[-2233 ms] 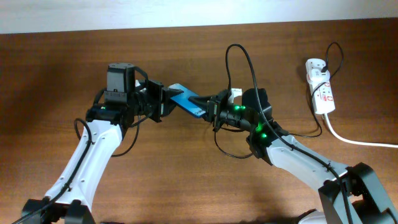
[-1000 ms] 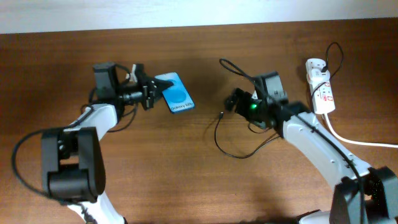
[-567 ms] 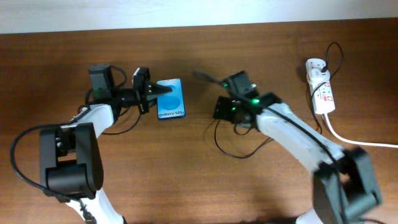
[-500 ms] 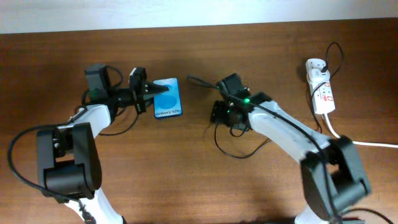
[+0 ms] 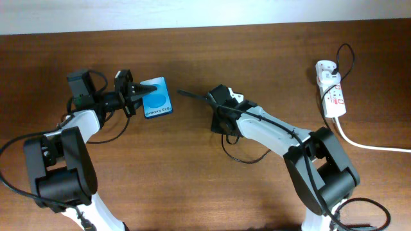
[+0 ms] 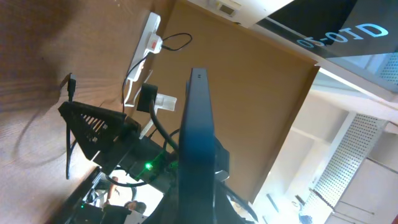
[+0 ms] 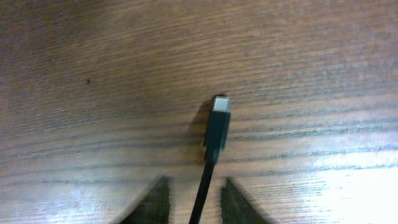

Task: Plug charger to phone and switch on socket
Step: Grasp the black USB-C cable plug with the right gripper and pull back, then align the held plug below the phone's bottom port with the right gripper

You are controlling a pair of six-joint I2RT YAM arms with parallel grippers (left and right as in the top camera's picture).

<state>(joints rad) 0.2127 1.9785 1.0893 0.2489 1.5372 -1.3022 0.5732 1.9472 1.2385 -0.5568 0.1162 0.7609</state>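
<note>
Two robot arms meet over a brown wooden surface [image 5: 192, 186] to plug in a phone. The left gripper [image 5: 130, 96] has its jaws clamped shut on the left edge of the phone [image 5: 156, 99]. It holds the phone left of centre in the scene, blue screen facing up in the overhead view and edge-on to the left wrist camera.

Right of centre, the right gripper [image 7: 194, 202] straddles the charger [image 5: 247, 159] just behind its connector [image 7: 217, 118]. The jaws are narrowly parted, with wood showing on either side of the thin black cable, so no firm pinch is visible yet. The connector points away from the jaws just above the surface, well apart from the phone. The rest of the cable loops loosely on the near side. The socket [image 5: 332, 90] lies untouched at the far right.

The step in hand appears to be securing the plug end. It would go best with a pinch close behind the connector, so that the tip stays stiff and straight. The connector should then be lined up squarely with the phone's port, which these views do not show. The left jaws must brace the phone against the push.
</note>
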